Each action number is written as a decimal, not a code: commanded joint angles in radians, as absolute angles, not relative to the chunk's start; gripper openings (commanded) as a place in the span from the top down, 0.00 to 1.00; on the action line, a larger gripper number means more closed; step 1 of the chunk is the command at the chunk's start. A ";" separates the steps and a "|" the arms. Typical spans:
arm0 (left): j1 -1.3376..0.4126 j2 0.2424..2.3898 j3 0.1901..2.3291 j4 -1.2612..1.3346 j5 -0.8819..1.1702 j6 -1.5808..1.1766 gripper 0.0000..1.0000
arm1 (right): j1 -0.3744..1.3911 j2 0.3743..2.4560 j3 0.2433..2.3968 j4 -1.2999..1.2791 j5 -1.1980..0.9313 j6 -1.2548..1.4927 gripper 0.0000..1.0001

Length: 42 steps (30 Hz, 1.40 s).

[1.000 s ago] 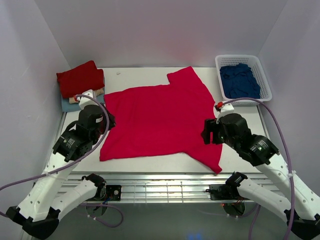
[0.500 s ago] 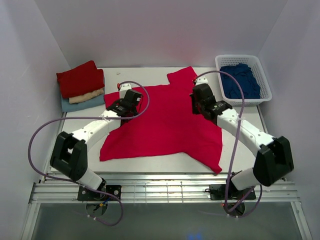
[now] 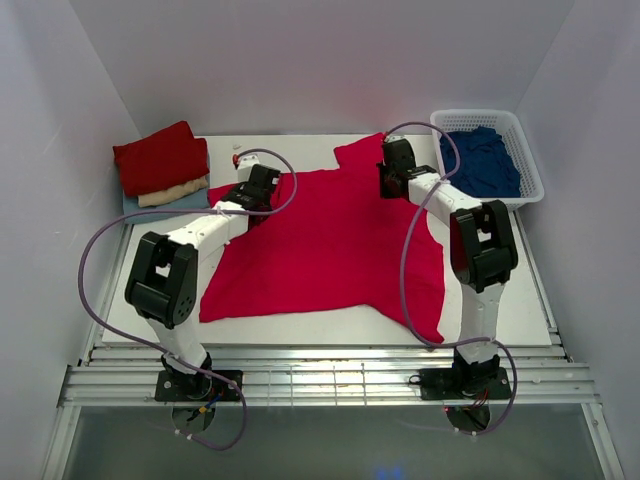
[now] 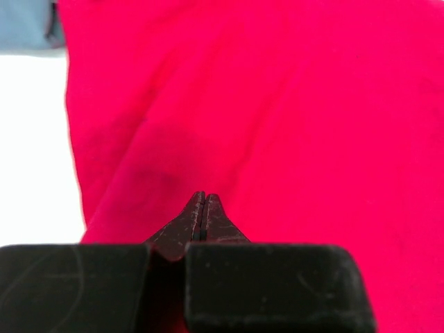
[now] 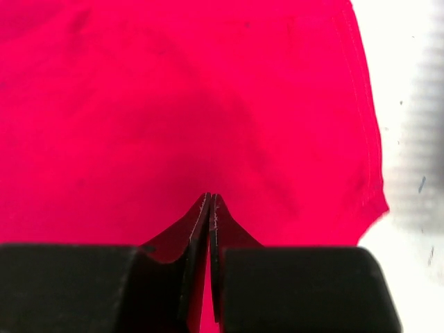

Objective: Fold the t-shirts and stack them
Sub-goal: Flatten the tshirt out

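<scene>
**Both Arms Close at Shirt's Far Edge**

Within a second I have swung both arms out over the bright crimson-red cloth t-shirt (image 3: pixel 330 250), which lies spread mid-table. The left gripper (image 3: pixel 258 190) and right gripper (image 3: pixel 393 172) have snapped together above it, though I cannot confirm a pinch. The white lattice plastic basket (image 3: pixel 440 150) crowds the right, but the near edge offers folding room.

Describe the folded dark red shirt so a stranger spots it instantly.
Go to the table's far left corner, to the folded stack. The dark red shirt lies on top of a cream shirt and a pale blue shirt, duller than the crimson shirt spread beside it.
</scene>
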<state>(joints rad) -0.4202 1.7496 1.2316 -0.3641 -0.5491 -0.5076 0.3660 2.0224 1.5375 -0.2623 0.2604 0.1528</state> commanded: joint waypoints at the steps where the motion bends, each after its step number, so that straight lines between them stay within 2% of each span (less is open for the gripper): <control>1: -0.422 1.766 1.278 -0.339 -0.531 -0.486 1.00 | 0.334 2.092 1.641 -0.262 0.215 0.138 0.92; 12: -0.423 1.664 1.232 -0.380 -0.630 -0.494 1.00 | 0.270 2.339 1.951 -0.406 0.242 0.104 0.92; 25: -0.359 1.649 1.264 -0.466 -0.651 -0.500 1.00 | 0.186 2.441 2.034 -0.552 0.307 0.106 0.92; 32: -0.293 1.721 1.293 -0.450 -0.589 -0.497 1.00 | 0.104 2.439 2.036 -0.566 0.275 0.100 0.92; 42: -0.264 1.968 1.440 -0.365 -0.476 -0.469 1.00 | 0.094 2.442 2.036 -0.563 0.253 0.084 0.92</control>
<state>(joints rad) -0.2634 1.9583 1.3769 -0.4088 -0.5201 -0.4847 0.1051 2.4107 2.0201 -0.5076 0.2584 0.0940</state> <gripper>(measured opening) 0.022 0.078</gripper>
